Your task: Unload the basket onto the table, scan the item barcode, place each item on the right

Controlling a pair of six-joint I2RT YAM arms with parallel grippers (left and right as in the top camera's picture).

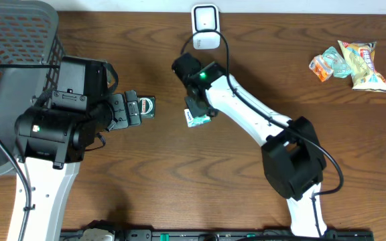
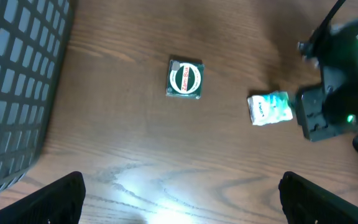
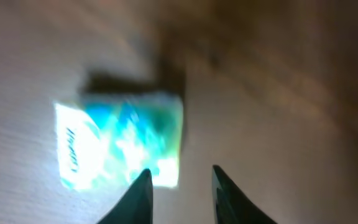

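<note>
A small green-and-white packet (image 1: 196, 120) lies flat on the wooden table, also seen in the left wrist view (image 2: 270, 107) and the right wrist view (image 3: 120, 146). My right gripper (image 1: 194, 107) hovers just over it. In the right wrist view that gripper (image 3: 179, 180) is open by a narrow gap with nothing between the fingers, and the packet lies beside the left finger. A square green item with a round label (image 1: 146, 106) (image 2: 184, 79) rests in front of my left gripper (image 1: 133, 109), which is open wide (image 2: 182, 202) and empty. A white scanner (image 1: 205, 27) stands at the back edge.
A grey mesh basket (image 1: 12, 40) fills the far left corner, its wall visible in the left wrist view (image 2: 11, 93). Several snack packets (image 1: 354, 63) lie at the back right. A black cable runs along the right arm.
</note>
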